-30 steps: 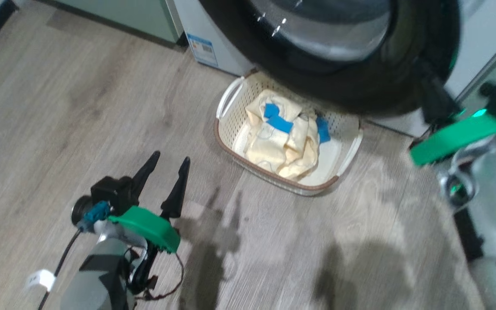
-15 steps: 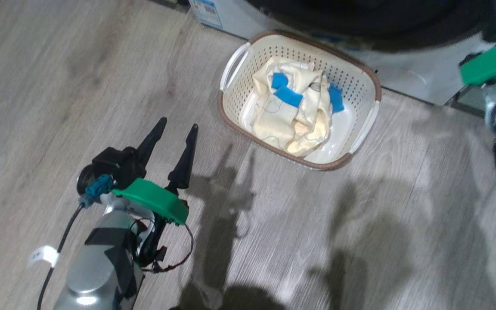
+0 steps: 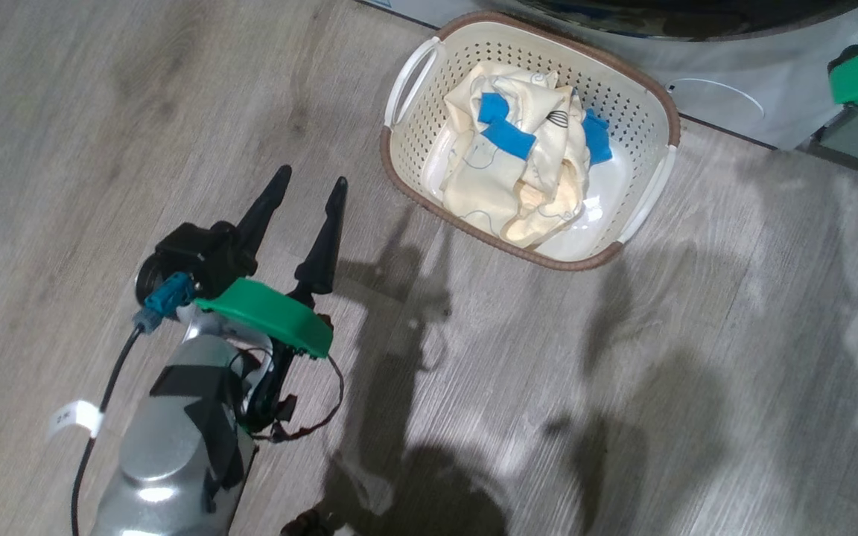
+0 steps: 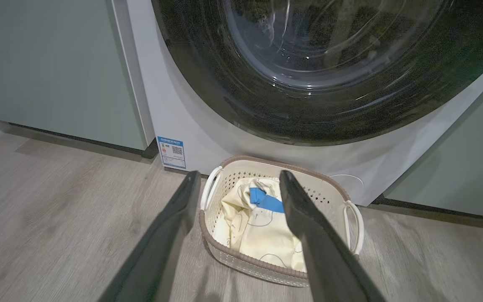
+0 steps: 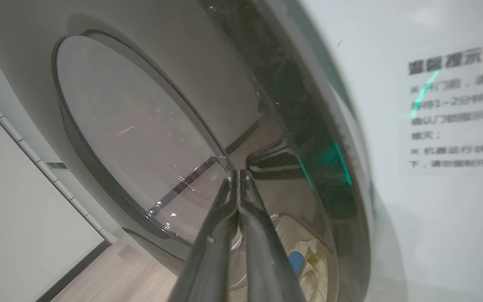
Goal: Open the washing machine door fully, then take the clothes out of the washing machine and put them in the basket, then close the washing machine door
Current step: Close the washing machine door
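The basket (image 3: 533,257) stands on the floor right in front of the washing machine (image 4: 191,105), with the clothes (image 3: 518,171) heaped inside it. The washing machine door (image 4: 266,113) lies flat against the machine's front above the basket (image 4: 245,258) and the clothes (image 4: 258,226). My left gripper (image 3: 310,180) hovers open and empty over the floor, to the left of the basket and pointing toward the machine (image 4: 239,176). My right gripper (image 5: 238,174) is shut on nothing, its tips close to the door's glossy black ring (image 5: 308,126).
Pale green cabinets flank the machine on the left (image 4: 48,71) and right (image 4: 468,167). A blue label (image 4: 171,152) marks the machine's lower left corner, and a white notice (image 5: 455,113) is stuck on its front. Open wood floor (image 3: 548,387) spreads before the basket.
The head camera has tilted down, so the basket sits higher in its view. The door, which hung over the basket's back, no longer covers it. Both grippers kept their states.
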Controlling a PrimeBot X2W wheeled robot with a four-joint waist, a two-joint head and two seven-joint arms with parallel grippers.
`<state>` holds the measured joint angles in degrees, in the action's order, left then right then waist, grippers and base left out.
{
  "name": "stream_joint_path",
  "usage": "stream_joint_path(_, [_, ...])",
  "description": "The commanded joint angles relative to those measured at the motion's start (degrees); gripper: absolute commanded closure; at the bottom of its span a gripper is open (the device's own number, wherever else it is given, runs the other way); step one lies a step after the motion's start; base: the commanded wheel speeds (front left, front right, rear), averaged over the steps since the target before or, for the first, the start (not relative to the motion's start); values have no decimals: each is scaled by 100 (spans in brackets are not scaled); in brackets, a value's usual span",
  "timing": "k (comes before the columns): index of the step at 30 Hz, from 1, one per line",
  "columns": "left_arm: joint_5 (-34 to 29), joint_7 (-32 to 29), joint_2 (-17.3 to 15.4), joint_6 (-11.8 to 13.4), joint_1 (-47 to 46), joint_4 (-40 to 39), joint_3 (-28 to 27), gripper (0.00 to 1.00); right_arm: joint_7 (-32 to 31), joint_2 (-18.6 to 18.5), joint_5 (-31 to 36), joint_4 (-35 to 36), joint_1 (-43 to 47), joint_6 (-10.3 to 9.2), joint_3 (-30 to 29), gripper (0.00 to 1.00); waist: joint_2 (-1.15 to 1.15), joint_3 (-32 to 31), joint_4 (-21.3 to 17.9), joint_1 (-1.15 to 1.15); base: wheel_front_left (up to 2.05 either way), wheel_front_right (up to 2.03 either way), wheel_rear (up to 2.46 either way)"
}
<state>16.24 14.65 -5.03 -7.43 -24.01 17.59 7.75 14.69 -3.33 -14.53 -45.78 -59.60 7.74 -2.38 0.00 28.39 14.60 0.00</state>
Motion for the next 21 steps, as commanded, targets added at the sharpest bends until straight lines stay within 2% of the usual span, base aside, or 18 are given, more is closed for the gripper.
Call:
stream_joint_path(1, [38, 35, -137, -6, -100, -148, -205, 0, 31, 46, 6, 202, -308, -25, 42, 100, 0, -16, -5, 0, 0, 0, 0])
stream_joint_path(10, [23, 35, -179, -6, 8, -69, -261, 0, 31, 46, -365, 491, 301, -25, 750, 100, 0, -418, -36, 0, 0, 0, 0])
stream_joint_path(15, [189, 35, -187, -6, 108, 11, -484, 0, 31, 46, -555, 761, 776, -25, 1039, 100, 0, -782, -76, 0, 0, 0, 0])
stream_joint_path(21, [394, 35, -374, -6, 302, 217, -610, 0, 31, 46, -768, 1244, 1716, -25, 1025, 100, 0, -1396, -255, 0, 0, 0, 0])
